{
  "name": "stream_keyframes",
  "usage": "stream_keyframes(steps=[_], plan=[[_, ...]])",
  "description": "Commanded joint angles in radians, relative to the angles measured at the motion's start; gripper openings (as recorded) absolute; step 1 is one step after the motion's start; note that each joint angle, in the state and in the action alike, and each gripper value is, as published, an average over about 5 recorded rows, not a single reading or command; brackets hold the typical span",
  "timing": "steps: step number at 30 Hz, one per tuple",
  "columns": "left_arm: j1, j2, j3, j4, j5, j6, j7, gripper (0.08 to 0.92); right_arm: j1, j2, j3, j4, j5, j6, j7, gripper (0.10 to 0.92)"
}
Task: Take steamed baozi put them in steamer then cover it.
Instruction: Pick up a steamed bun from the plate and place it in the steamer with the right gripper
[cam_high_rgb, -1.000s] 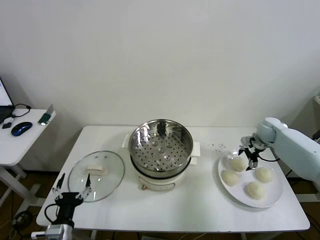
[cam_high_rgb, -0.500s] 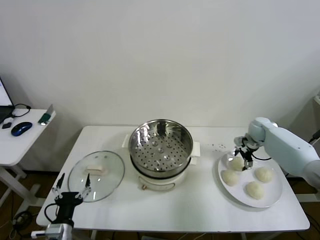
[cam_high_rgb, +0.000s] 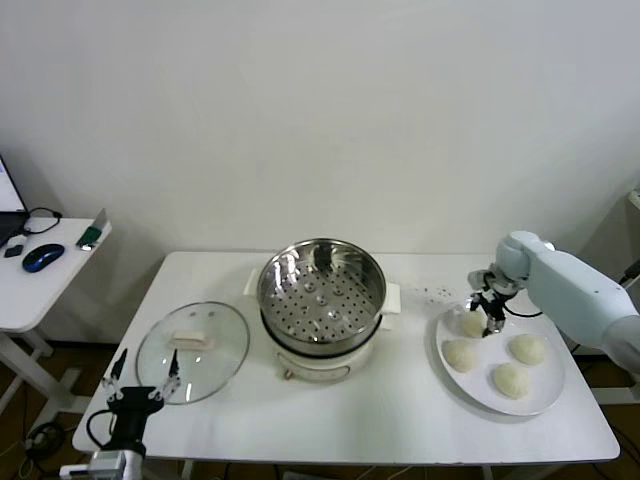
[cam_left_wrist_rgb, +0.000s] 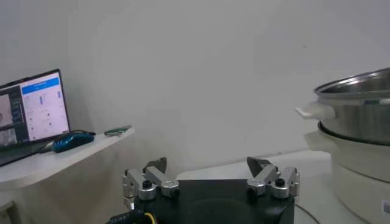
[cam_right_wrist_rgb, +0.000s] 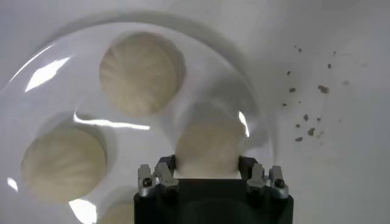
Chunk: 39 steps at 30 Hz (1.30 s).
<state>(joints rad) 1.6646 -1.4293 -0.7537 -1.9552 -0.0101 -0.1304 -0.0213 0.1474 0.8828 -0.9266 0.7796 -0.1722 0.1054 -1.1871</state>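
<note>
Several cream-white baozi lie on a white plate (cam_high_rgb: 545, 398) at the table's right. My right gripper (cam_high_rgb: 489, 318) is down over the plate's back-left baozi (cam_high_rgb: 468, 324). In the right wrist view its jaws press both sides of that baozi (cam_right_wrist_rgb: 207, 143), so the right gripper (cam_right_wrist_rgb: 207, 162) is shut on it. Three others (cam_right_wrist_rgb: 139, 73) (cam_right_wrist_rgb: 61, 163) lie beside it. The steel steamer (cam_high_rgb: 322, 295) stands empty at the table's middle. The glass cover (cam_high_rgb: 193, 350) lies flat to its left. My left gripper (cam_high_rgb: 147, 363) waits open at the front-left corner, with nothing in it (cam_left_wrist_rgb: 207, 164).
Dark crumbs (cam_right_wrist_rgb: 304, 115) dot the table behind the plate. A side desk with a laptop (cam_left_wrist_rgb: 33, 106) and a mouse (cam_left_wrist_rgb: 70, 141) stands left of the table. The steamer's wall (cam_left_wrist_rgb: 356, 103) rises near the left gripper.
My right gripper moved a little left over the back-left baozi and its jaws closed on it. The left arm has not moved.
</note>
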Motion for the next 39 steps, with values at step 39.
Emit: stream_keyframes(steps=[39], plan=[[0.059,0.019,-0.003,-0.020,0.000,-0.003,-0.025,0.823,0.270,0.672,-0.123,0.092,-0.459,0.667,-0.004,0.712]])
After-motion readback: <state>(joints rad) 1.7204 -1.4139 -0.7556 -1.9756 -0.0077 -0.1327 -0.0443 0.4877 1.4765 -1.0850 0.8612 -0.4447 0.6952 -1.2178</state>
